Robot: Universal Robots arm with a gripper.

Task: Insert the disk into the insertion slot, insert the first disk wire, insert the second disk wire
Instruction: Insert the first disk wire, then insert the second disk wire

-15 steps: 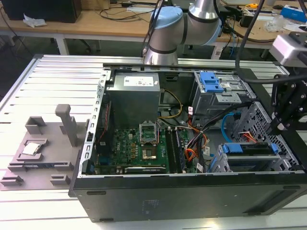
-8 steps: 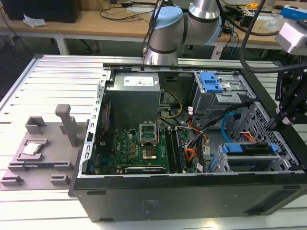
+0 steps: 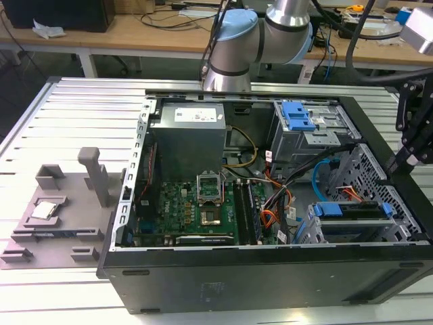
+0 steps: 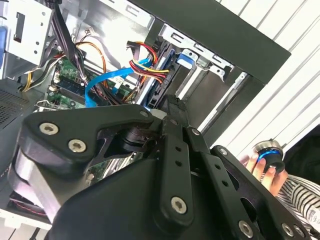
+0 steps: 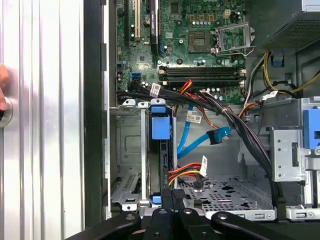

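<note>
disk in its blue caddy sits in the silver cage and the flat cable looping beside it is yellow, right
No, the flat cable is light blue, not yellow, as the first wrist view shows. The disk does sit in the silver cage.

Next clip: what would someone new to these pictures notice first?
The open computer case lies on the slatted table, motherboard exposed, in the exterior view. In the first wrist view the disk sits edge-on in the insertion slot just ahead of the gripper, the second disk wire looping loose beside it. In the second wrist view, a hand rests on a blue-ringed knob.
</note>
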